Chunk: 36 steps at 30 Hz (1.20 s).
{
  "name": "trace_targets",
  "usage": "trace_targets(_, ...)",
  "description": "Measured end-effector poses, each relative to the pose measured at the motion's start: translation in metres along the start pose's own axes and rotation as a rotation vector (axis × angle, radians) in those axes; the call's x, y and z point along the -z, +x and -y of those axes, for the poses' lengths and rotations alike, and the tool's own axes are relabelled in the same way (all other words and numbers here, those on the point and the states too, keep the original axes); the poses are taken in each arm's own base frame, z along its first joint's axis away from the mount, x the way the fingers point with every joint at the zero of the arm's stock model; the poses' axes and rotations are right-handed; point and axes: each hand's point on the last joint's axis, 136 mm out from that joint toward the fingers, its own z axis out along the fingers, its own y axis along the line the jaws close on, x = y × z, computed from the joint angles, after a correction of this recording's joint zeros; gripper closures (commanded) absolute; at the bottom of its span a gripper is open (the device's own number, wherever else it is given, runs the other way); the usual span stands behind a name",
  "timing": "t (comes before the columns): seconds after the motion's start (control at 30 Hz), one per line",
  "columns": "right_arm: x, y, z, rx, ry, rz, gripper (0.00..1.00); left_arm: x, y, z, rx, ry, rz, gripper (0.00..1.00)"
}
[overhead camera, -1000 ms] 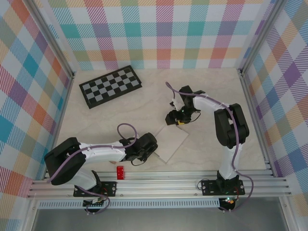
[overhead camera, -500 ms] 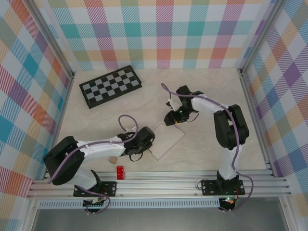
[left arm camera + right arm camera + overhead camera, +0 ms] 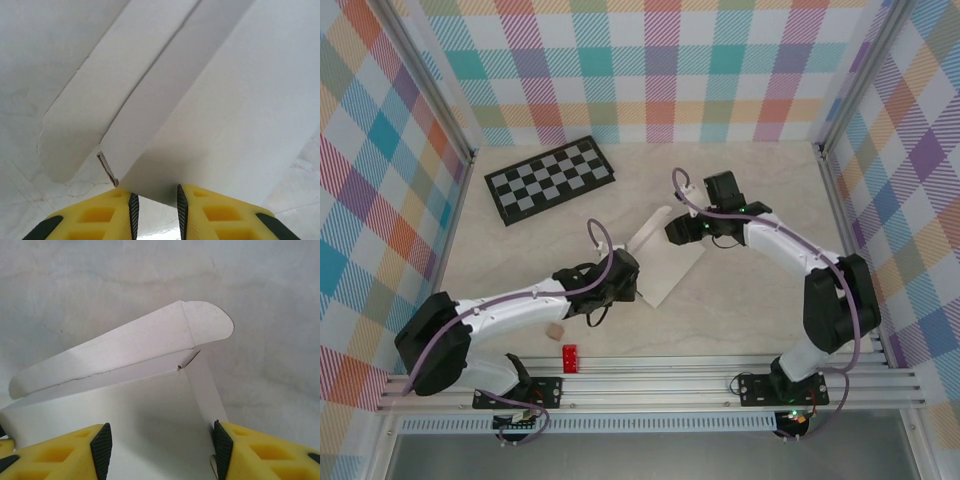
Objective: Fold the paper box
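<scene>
Since a second ago the paper box (image 3: 663, 262) has slid away from the near rail and toward the middle of the tabletop (image 3: 775, 190), and its far edge has risen, so that the sheet now leans up between the two arms. The right arm has risen across the right side, while the left arm has reached further in, uncovering a small tan thing (image 3: 554, 330) beside it. The red block (image 3: 569, 357) sits by the near rail where it was. The box is plain white card with creases, a rounded tab and a cut slit. In the left wrist view the left tool (image 3: 155, 200) has its yellow fingers only narrowly parted, and a corner of the box's folded edge lies right at the gap between the black pads (image 3: 133, 212); whether they pinch it cannot be told. In the right wrist view the right tool (image 3: 159, 435) stands wide, with a box panel spanning the space between its pads (image 3: 102, 447) and a raised flap running down to the right-hand one; whether it presses the card cannot be told either. A black-and-grey checkerboard (image 3: 550, 178) lies well apart at the far left, and plaid walls close in three sides.
</scene>
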Motion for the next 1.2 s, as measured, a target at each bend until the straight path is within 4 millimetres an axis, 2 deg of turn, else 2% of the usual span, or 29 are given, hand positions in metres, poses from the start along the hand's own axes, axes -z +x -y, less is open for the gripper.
trace_targets(0.17,0.001,-0.001,0.004,0.036,0.03,0.099,0.43,0.01,-0.014,-0.001,-0.162,-0.007,0.057,0.72)
trace_targets(0.4,-0.007,0.013,0.021,0.021,0.107,0.155,0.43,0.02,-0.041,0.004,-0.322,-0.043,0.146,0.73)
trace_targets(0.6,0.004,0.018,0.024,0.023,0.147,0.228,0.42,0.022,-0.051,0.007,-0.395,-0.045,0.196,0.75)
trace_targets(0.77,0.006,0.022,0.024,0.029,0.15,0.277,0.42,0.018,-0.048,0.003,-0.46,-0.07,0.221,0.76)
trace_targets(1.03,0.01,0.038,0.02,0.042,0.149,0.331,0.41,0.015,-0.021,0.007,-0.621,-0.113,0.245,0.78)
trace_targets(1.2,0.02,0.039,0.016,0.055,0.157,0.369,0.41,0.018,-0.015,0.012,-0.686,-0.136,0.271,0.78)
